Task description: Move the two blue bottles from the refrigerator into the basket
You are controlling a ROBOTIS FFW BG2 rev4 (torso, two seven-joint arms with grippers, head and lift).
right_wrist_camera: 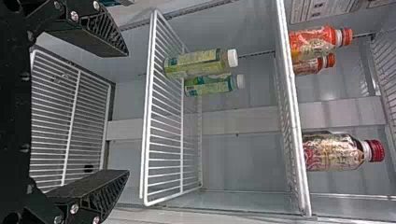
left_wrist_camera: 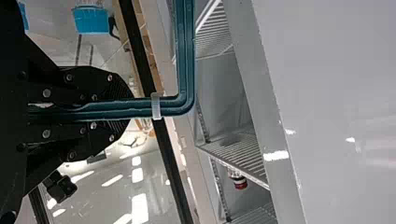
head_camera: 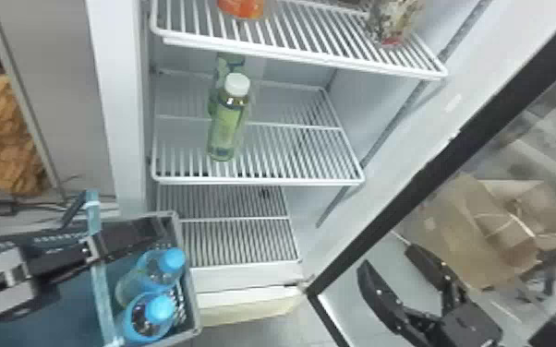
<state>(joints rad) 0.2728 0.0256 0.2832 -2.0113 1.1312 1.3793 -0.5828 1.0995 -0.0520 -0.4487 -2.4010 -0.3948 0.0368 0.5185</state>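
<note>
Left claw (head_camera: 91,247) clamped on the handle (head_camera: 101,290); right claw (head_camera: 387,258) spread, empty.
By the handle, the basket (head_camera: 191,288) is held beside the fridge (head_camera: 129,106), with both blue bottles (head_camera: 149,318) contained in it, side by side. Farther out, two green bottles (head_camera: 228,122) are borne by a shelf (head_camera: 263,181), orange ones (right_wrist_camera: 315,41) by the shelf above.

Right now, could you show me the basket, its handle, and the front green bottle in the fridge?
Basket (head_camera: 190,281): head view, on the rim at its right side.
Handle (left_wrist_camera: 186,56): left wrist view, on the bar past its bend.
Front green bottle (head_camera: 227,124): head view, on the middle of its body.
</note>
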